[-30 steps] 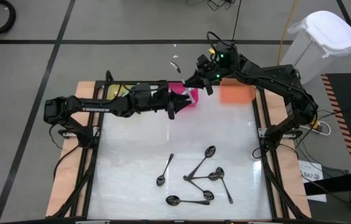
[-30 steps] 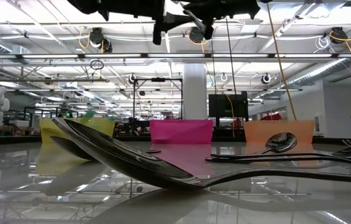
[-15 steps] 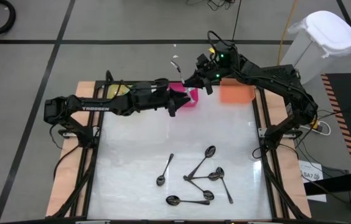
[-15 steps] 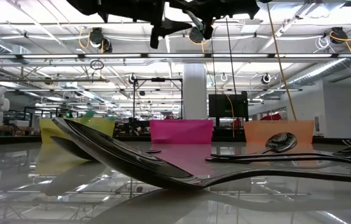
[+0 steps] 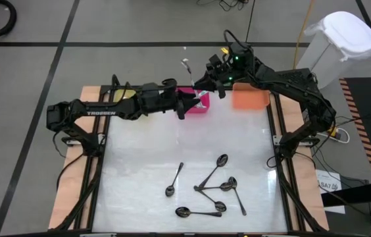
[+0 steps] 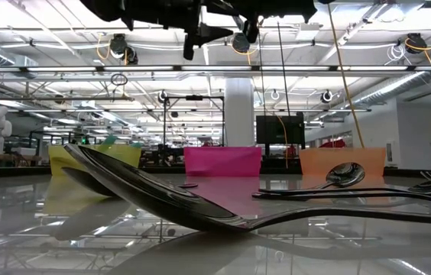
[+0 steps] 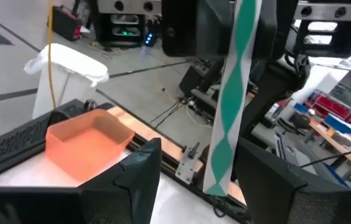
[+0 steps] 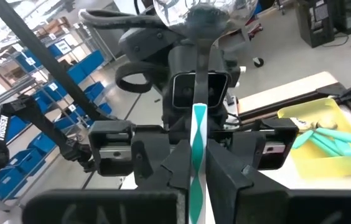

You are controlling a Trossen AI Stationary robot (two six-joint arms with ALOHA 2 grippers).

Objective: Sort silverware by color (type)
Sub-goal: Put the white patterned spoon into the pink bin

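Observation:
A spoon (image 7: 231,93) with a teal-and-white handle and a silver bowl (image 5: 185,66) hangs in the air over the pink bin (image 5: 197,107) at the table's far edge. My right gripper (image 5: 203,87) is shut on it. My left gripper (image 5: 186,106) faces it from the left, open. Its two fingers (image 7: 139,169) stand on either side of the handle's lower end; whether they touch it, I cannot tell. Several dark spoons (image 5: 210,175) lie flat on the table's near half. My right gripper pinches the spoon's teal handle (image 8: 198,134) between its two fingers. The fingers lie about level, coming from the table's right, across the handle. The spoon stands nearly upright, bowl (image 8: 205,12) up, lifted clear, its free end (image 7: 216,184) hanging below.
The yellow bin (image 8: 318,146) holds teal-handled spoons and sits at the far left, partly under my left arm. The orange bin (image 5: 250,98) stands at the far right. A white lidded bin (image 5: 338,41) stands on the floor beyond the right arm.
My left gripper has swung a little toward the table's far edge, closing in on the hanging spoon's handle, and stays open. My right gripper and the spoon have kept their place.

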